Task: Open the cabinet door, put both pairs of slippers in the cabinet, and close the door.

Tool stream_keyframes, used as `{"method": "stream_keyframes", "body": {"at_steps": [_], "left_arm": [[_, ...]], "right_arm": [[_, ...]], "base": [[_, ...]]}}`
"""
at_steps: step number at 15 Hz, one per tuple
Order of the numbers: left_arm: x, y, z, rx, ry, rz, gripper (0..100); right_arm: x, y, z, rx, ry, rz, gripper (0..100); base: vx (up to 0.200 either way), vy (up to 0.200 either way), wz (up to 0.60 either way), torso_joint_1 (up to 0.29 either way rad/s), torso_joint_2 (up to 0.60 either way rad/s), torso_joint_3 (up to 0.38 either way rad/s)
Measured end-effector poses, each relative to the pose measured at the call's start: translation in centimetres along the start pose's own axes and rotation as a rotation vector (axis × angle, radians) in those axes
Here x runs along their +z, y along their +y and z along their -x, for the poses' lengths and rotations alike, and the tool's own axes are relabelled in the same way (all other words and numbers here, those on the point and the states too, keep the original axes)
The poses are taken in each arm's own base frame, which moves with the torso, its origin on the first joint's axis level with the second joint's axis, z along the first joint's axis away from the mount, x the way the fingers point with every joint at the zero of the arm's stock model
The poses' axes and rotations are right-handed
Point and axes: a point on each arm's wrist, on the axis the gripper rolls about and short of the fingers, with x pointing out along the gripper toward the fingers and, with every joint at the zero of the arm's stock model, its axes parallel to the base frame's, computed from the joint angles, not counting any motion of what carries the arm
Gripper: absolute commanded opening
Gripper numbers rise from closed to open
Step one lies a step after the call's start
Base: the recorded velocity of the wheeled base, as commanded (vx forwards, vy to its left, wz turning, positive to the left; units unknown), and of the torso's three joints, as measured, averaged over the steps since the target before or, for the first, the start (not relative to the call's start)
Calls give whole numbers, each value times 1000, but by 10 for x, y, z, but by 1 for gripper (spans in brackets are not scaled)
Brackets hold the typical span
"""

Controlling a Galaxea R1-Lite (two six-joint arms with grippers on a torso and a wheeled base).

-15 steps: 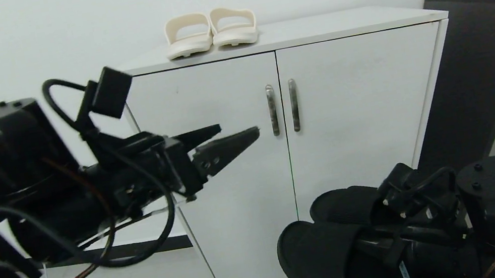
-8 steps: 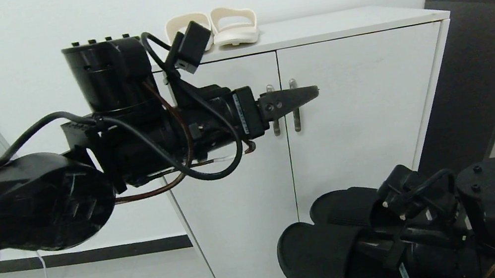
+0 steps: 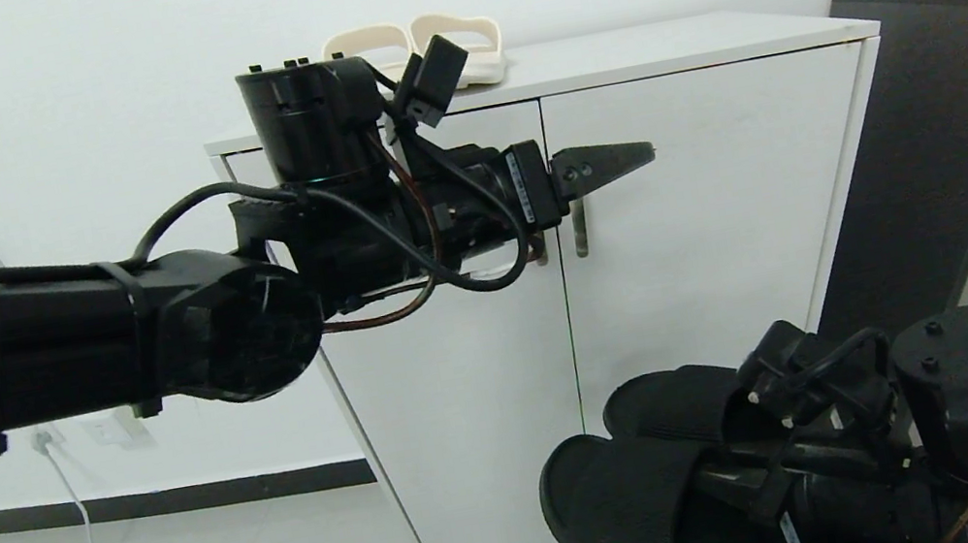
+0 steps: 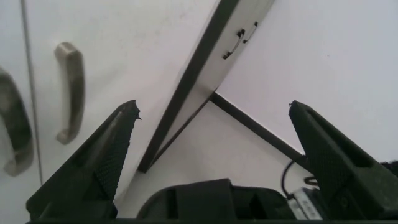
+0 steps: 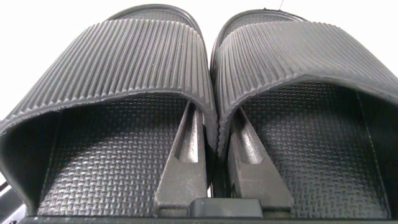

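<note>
Left wrist view: you're on door-opening, left gripper (image 4: 212,109) spread wide by a metal bar handle (image 4: 68,93) of the white cabinet (image 3: 709,204), right gripper (image 5: 216,117) pinching black ribbed rubber slippers (image 5: 124,62), so next clamp that handle and pull.

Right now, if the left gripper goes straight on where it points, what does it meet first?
Probably the dark cabinet: the open left gripper points across the right door, past the handles. Depth is unclear; it might graze that door first.
</note>
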Motion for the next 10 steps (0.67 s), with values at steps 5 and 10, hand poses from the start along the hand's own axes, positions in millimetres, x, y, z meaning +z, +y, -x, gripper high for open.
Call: {"method": "stream_keyframes", "body": {"at_steps": [5,10], "left_arm": [[-4,24,-15,101,-12,15,100],[-8,39,-25,155,-10,26,100]], "right_arm": [[-1,0,0,-1,1,0,0],[-1,0,0,-2,5,0,0]], "base": [[0,0,0,0,0,0],[0,0,0,0,0,0]]}}
